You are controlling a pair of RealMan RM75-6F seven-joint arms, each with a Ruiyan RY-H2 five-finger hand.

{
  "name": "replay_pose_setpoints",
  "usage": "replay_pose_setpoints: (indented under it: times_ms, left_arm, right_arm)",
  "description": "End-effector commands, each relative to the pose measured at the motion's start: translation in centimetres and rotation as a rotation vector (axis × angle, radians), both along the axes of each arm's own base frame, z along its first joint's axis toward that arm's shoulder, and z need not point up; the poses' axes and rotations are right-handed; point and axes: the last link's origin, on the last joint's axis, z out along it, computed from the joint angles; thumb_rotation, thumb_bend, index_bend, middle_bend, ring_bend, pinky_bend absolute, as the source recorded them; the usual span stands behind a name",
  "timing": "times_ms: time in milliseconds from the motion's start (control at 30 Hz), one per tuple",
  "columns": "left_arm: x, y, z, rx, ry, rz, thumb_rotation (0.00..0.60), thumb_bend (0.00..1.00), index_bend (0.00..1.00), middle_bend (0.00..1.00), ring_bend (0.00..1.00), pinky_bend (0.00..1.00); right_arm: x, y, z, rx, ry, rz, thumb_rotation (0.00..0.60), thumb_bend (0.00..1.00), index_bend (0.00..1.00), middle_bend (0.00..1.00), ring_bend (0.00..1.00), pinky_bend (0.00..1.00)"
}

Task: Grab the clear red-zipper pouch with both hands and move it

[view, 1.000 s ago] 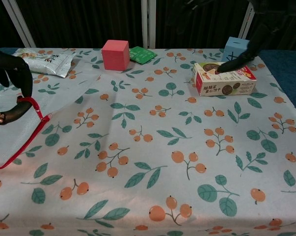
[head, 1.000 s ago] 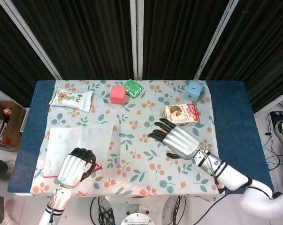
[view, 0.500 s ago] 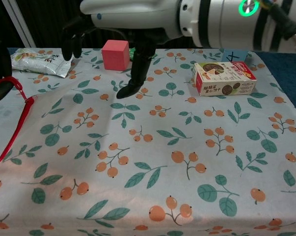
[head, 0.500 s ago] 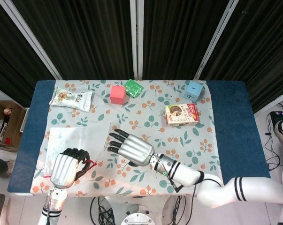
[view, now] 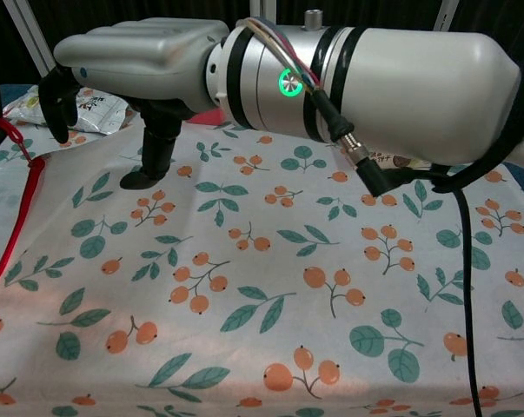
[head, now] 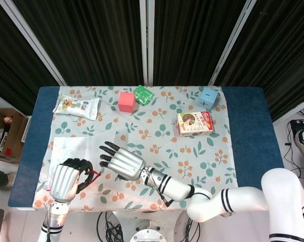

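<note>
Because it is only a thin sheet of soft plastic, the clear flat pouch with the red zipper (head: 83, 151) probably weighs almost nothing and will sag and fold when it is lifted, so I judge it needs support at two far-apart points. It lies on the left part of the flower-printed tablecloth (head: 162, 126), near the front edge, and its near corner is raised off the cloth. The red zipper edge looks like the stiffest part and the safest place to take hold; the smooth film beside it may slip between hard fingers.

The left hand (head: 66, 179) has its fingers curled in on the red zipper pull (a small loop at the near corner), so this corner is held. The right hand (head: 122, 162) hovers at the pouch's right edge with its fingers (head: 107, 149) spread and holding nothing; whether they touch the film I cannot tell. In the chest view one dark fingertip (view: 142, 178) points down well above the cloth.

Farther back stand a pink cube (head: 126, 101), a green packet (head: 142, 94), a silver snack bag (head: 76, 106), a biscuit box (head: 194, 123) and a light blue box (head: 208, 97), all well apart from the pouch.
</note>
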Motion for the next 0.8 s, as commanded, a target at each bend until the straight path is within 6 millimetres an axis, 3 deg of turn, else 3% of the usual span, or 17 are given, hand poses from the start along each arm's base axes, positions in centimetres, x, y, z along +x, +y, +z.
replay_pose_setpoints:
  times_ms: [33, 667, 800]
  left_arm:
    - [0.0, 0.0, 0.0, 0.000, -0.001, 0.001, 0.600, 0.45, 0.72, 0.64, 0.60, 0.62]
    - [0.2, 0.2, 0.0, -0.005, 0.004, 0.003, 0.600, 0.45, 0.72, 0.63, 0.60, 0.62]
    - [0.2, 0.2, 0.0, -0.006, 0.004, 0.004, 0.600, 0.45, 0.72, 0.63, 0.60, 0.62]
  right_arm:
    - [0.5, -0.1, -0.6, 0.013, -0.017, -0.011, 0.600, 0.18, 0.34, 0.23, 0.01, 0.02]
    - [1.4, -0.8, -2.3, 0.068, -0.071, -0.068, 0.600, 0.24, 0.45, 0.28, 0.04, 0.04]
    - [1.5, -0.9, -2.7, 0.074, -0.078, -0.082, 0.600, 0.29, 0.51, 0.29, 0.06, 0.06]
